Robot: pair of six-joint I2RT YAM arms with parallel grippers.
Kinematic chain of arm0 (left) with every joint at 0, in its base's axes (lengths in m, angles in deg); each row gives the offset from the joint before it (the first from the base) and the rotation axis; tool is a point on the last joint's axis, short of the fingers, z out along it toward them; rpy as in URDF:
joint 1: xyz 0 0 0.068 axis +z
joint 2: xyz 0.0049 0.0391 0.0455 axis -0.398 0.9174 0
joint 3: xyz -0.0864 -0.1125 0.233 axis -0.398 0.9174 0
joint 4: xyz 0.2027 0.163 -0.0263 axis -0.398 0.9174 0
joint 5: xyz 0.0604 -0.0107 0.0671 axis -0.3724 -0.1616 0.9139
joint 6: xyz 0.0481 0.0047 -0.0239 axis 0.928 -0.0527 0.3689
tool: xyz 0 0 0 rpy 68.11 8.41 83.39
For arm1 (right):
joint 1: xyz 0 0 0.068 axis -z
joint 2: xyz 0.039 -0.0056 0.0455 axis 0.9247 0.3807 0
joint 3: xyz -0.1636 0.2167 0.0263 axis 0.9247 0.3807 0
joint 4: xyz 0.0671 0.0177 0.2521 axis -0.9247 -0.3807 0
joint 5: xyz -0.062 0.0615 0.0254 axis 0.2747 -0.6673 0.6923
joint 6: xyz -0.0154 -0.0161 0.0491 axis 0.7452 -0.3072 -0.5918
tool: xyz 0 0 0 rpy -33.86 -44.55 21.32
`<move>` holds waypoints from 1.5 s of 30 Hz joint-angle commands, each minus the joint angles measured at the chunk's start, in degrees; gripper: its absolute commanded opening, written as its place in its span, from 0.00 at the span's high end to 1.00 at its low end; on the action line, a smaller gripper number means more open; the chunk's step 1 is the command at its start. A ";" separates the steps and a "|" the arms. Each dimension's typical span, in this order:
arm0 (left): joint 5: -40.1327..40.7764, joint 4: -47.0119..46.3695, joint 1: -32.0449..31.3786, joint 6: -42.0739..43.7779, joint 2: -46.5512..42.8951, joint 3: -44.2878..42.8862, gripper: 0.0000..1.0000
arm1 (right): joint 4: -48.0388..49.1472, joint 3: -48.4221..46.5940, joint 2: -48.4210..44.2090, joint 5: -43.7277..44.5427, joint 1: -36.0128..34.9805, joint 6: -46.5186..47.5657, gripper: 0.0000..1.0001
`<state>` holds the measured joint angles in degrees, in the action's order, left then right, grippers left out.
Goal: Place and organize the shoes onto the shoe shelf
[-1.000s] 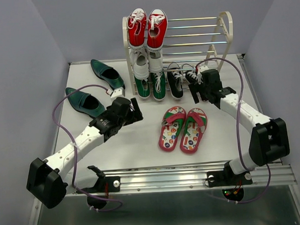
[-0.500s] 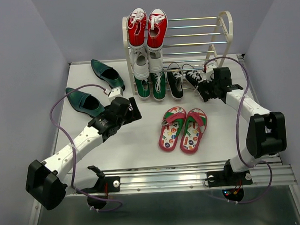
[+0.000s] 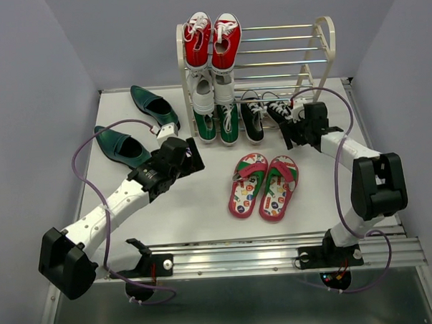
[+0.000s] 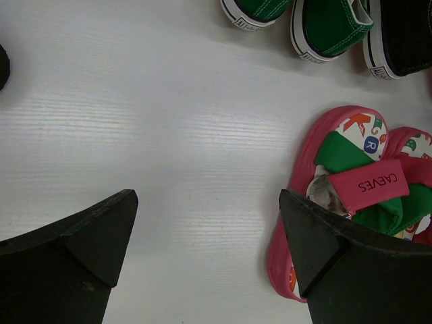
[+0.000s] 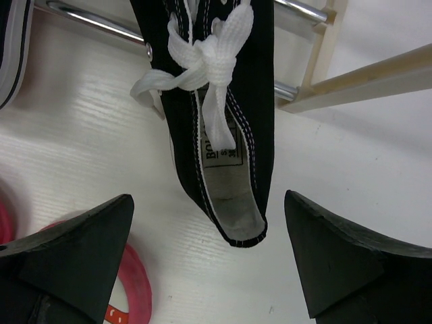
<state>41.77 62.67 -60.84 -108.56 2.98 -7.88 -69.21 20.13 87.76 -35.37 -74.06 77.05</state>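
The cream shoe shelf (image 3: 326,36) stands at the back. One black sneaker (image 3: 252,119) sits in its bottom tier. The other black sneaker (image 3: 278,112) lies at an angle, toe over the lowest rod (image 5: 94,19). My right gripper (image 3: 292,134) is open; that sneaker's heel (image 5: 223,121) lies between its fingers with a gap on each side. The pink-edged flip-flops (image 3: 264,186) lie side by side mid-table. My left gripper (image 3: 195,158) is open and empty over bare table, left of the flip-flops (image 4: 351,179). Two teal loafers (image 3: 155,106) (image 3: 122,146) lie at the far left.
Red sneakers (image 3: 212,39), white sneakers (image 3: 211,90) and green sneakers (image 3: 216,123) fill the left half of the shelf. The right half of the upper tiers holds bare rods. The shelf's right leg (image 5: 364,77) is just beside my right gripper.
My right arm folded in, its forearm swinging toward the shelf's right side, with the gripper staying by the black sneaker's heel. The left arm has barely moved.
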 commanded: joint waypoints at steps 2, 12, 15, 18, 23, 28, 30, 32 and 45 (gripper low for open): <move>1.73 0.81 0.12 -0.81 0.00 -2.73 0.01 | 6.64 -0.13 1.97 -1.37 0.72 -2.05 0.05; 0.50 1.25 0.12 -2.48 -0.26 -2.82 0.01 | 11.56 0.84 3.12 -1.55 0.72 -3.46 0.53; -0.38 1.17 0.12 -2.74 -0.09 -2.91 0.01 | 11.65 0.31 3.30 -1.55 0.72 -4.07 0.74; -0.47 1.17 0.12 -3.00 -0.17 -2.91 0.01 | 11.65 0.31 2.60 -2.34 0.72 -4.60 0.85; -0.64 1.17 0.12 -3.00 0.00 -2.65 0.01 | 12.00 0.75 -1.35 -5.50 0.72 -7.40 0.99; -1.08 0.46 0.12 -3.27 0.44 -2.21 0.01 | 14.11 1.54 -4.26 -5.77 0.72 -13.91 0.99; -1.26 0.38 0.12 -3.27 0.70 -2.12 0.01 | 14.63 1.63 -3.91 -5.51 0.72 -16.28 0.99; -1.17 0.20 0.03 -3.35 0.97 -2.03 0.01 | 15.42 1.80 -3.65 -6.12 0.72 -16.64 0.99; -1.44 -1.56 0.12 -3.27 3.17 -2.56 0.01 | 24.65 -0.74 1.36 4.33 -2.08 -22.70 0.99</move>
<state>39.85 62.71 -60.84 -111.69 6.02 -8.51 -56.71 23.43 88.92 -35.63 -75.33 57.23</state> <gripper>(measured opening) 0.986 0.152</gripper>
